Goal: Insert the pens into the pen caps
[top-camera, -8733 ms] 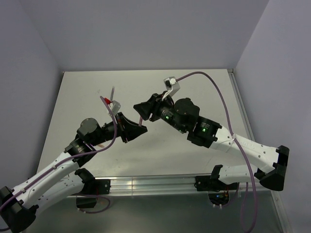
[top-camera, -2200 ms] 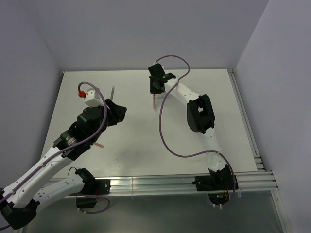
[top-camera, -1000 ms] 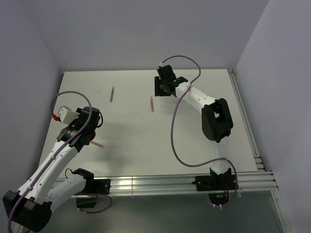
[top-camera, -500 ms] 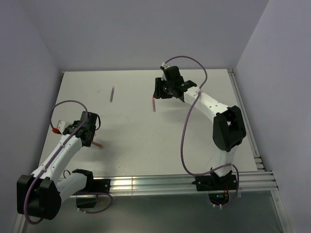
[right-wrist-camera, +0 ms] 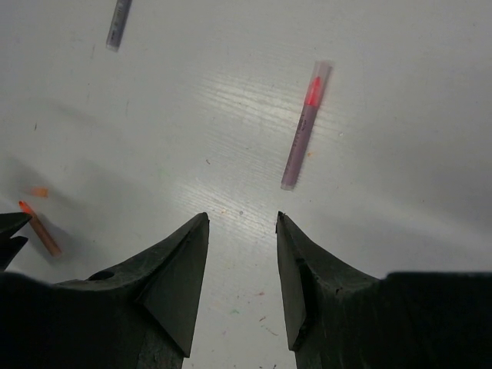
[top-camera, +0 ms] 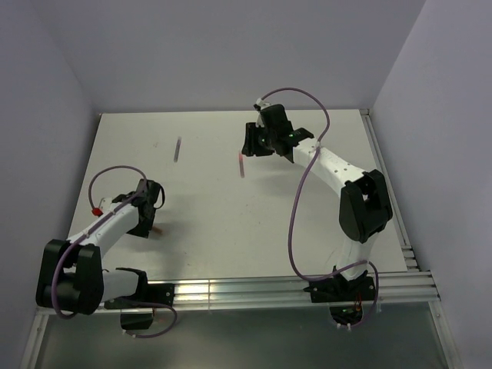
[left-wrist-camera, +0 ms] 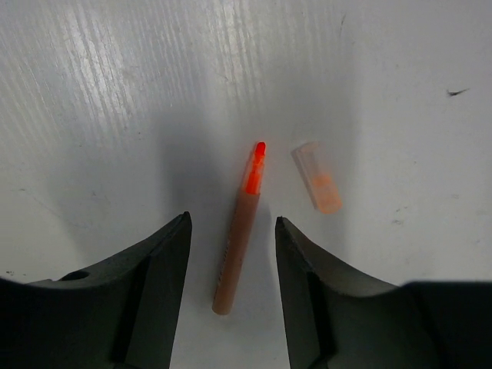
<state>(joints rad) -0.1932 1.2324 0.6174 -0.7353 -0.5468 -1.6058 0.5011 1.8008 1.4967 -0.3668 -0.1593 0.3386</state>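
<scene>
Uncapped red-orange pen [left-wrist-camera: 237, 238] lies between the parted, empty fingers of the left gripper [left-wrist-camera: 232, 221], pale cap [left-wrist-camera: 317, 177] just beside its tip, right gripper [right-wrist-camera: 242, 219] likewise open, well apart; judged light, rigid, slick, so grip mid-barrel, clear of the tip.

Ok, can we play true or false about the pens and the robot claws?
1. The orange pen lies between the fingers of the left claw. True.
2. The orange pen has its cap on. False: its cap lies beside it on the table, apart from it.
3. The right claw is holding a pen. False: it is open and empty, and the red pen lies on the table ahead of it.
4. The grey pen lies on the table, away from both claws. True.
</scene>
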